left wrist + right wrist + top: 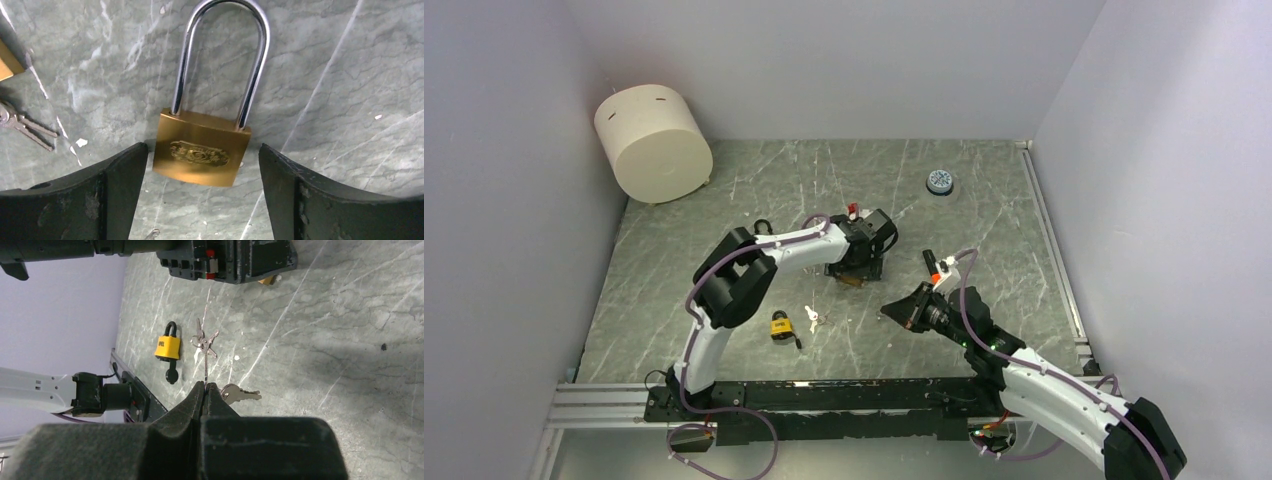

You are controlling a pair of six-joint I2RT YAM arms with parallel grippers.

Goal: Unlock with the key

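The left gripper is holding its jaws open around a brass steel-shackled padlock; the right gripper is pressing its jaws shut beside a silver key.

Grey-green marble-look tabletop, white veins, scuffed. Plain pale lilac-grey walls on 3 sides: back wall, left wall, right wall. Cream cylindrical drum in back-left corner. Small blue round disc twd back right. Aluminium rail along near edge. Light even, shadows soft.
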